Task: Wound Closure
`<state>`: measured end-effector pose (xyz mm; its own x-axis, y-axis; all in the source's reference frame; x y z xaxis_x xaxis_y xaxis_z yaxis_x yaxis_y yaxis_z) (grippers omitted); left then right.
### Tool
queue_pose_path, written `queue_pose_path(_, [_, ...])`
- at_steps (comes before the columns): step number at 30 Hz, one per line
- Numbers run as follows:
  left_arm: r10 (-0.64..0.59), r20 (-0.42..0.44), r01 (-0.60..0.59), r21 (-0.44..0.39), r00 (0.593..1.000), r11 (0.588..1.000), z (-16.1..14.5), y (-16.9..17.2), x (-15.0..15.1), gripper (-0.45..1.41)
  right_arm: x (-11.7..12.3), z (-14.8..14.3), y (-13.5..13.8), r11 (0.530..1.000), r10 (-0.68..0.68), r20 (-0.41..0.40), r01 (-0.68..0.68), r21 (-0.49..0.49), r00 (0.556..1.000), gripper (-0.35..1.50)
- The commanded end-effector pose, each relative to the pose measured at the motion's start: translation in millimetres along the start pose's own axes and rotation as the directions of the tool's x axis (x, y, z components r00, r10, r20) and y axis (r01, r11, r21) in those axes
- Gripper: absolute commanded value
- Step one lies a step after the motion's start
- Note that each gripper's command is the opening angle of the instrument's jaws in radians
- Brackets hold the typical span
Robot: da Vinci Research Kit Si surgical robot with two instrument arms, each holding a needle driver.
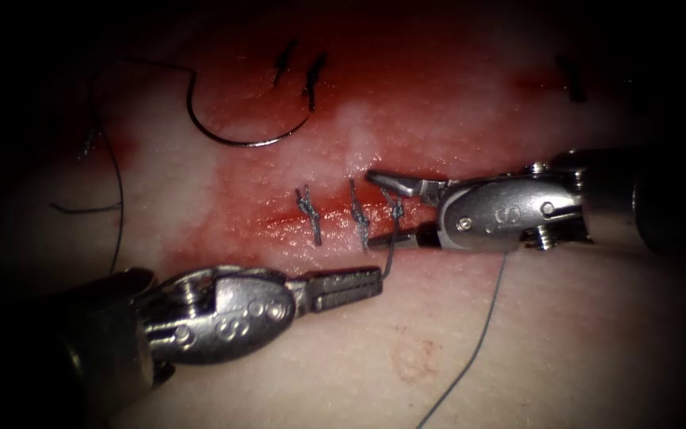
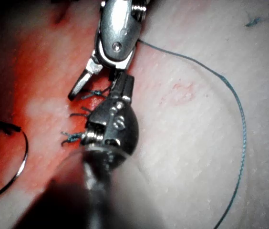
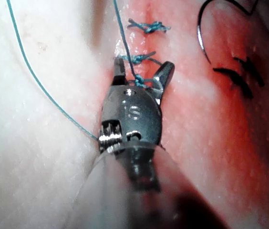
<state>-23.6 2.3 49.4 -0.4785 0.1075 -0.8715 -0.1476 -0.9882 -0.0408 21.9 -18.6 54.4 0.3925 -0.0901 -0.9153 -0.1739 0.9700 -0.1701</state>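
Tissue [image 1: 518, 334] bears needle [image 1: 224, 131]; left fingers [image 1: 351, 287] grip thread [image 1: 389, 258].

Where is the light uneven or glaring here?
Endoscope view: bright centre, dark edges; glare on the shut left hand holding thread and the open, empty right hand; needle lies free on the tissue, upper left. Wrist views: dark shadow beside each shaft.

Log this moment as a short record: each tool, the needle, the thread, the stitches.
left tool: jaws shut on the thread just below the cut
right tool: jaws open, straddling the rightmost knot, holding nothing
needle: lying free on the tissue above the cut, not in it
stitches: three knots across the cut
loose thread: trails down under the right tool
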Motion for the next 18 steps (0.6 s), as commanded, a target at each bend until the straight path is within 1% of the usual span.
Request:
queue_pose_path(1, [0.0,-0.002,0.0,0.0,1.0,1.0,0.8,0.0,-0.3,-0.45,-0.1,0.9,-0.5,1.0,0.0,-0.006,0.0,0.004,1.0,1.43])
queue_pose_path(10, [-0.001,-0.004,0.001,-0.003,1.0,1.0,0.6,-0.2,-0.3,-0.45,1.1,0.5,-1.1,1.0,-0.002,-0.017,0.003,0.015,1.0,1.43])
queue_pose_path(15, [-0.001,-0.005,0.001,0.0,1.0,1.0,0.6,-0.1,-0.3,-0.45,2.3,1.2,-1.5,1.0,0.004,-0.027,-0.003,0.012,1.0,1.43])
queue_pose_path(18, [-0.002,-0.004,0.002,0.001,1.0,1.0,0.6,-0.1,-0.2,-0.45,2.6,1.6,-1.6,1.0,0.005,-0.027,-0.005,0.007,1.0,1.43])
